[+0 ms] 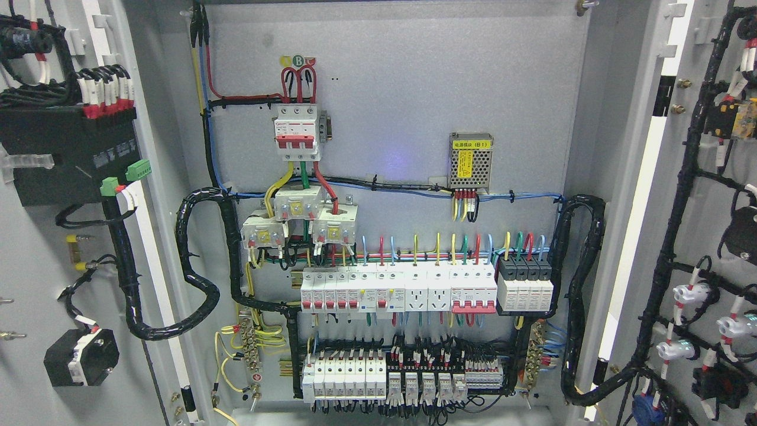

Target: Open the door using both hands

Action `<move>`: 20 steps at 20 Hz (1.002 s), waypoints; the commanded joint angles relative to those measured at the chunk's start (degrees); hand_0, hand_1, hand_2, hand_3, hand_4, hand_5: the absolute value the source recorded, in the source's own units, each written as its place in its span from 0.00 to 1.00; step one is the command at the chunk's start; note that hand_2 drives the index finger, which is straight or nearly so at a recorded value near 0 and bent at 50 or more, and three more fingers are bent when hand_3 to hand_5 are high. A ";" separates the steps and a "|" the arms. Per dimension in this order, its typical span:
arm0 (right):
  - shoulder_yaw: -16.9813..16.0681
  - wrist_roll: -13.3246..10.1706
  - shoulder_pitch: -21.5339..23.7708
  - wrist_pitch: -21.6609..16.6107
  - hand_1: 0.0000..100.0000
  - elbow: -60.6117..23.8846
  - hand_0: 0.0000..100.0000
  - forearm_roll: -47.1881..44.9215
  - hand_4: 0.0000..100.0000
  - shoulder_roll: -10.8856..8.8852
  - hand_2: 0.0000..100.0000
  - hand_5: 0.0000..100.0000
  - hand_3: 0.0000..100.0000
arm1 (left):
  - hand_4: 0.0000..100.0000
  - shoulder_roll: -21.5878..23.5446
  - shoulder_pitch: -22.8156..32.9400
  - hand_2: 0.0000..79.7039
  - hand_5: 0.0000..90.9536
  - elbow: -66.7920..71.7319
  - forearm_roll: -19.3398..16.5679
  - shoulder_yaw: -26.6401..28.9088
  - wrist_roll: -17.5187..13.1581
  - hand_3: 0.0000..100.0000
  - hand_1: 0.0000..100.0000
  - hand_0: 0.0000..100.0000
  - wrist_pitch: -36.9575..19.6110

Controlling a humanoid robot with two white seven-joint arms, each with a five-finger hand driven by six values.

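Note:
A grey electrical cabinet fills the head view with both doors swung wide open. The left door [35, 260] shows its inner face with a black box and cable bundles. The right door [698, 195] also shows its inner face, carrying black wiring and white fittings. Between them the back panel [402, 100] is exposed, with a red-and-white main breaker [295, 133], a small mesh power supply [471, 167] and rows of white breakers [396, 290]. Neither of my hands nor any arm shows in this view.
Thick black cable looms [198, 260] curve from each door into the cabinet at left and right [582, 296]. Terminal blocks [402, 378] and yellow earth wires [236, 355] crowd the bottom. The cabinet's side frames [641, 195] stand between panel and doors.

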 commanded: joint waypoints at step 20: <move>-1.87 0.04 -0.56 -7.14 0.00 1.68 0.11 -7.09 0.00 -0.43 0.00 0.00 0.00 | 0.03 7.34 0.24 0.00 0.00 3.66 15.86 20.21 0.10 0.00 0.00 0.00 -35.35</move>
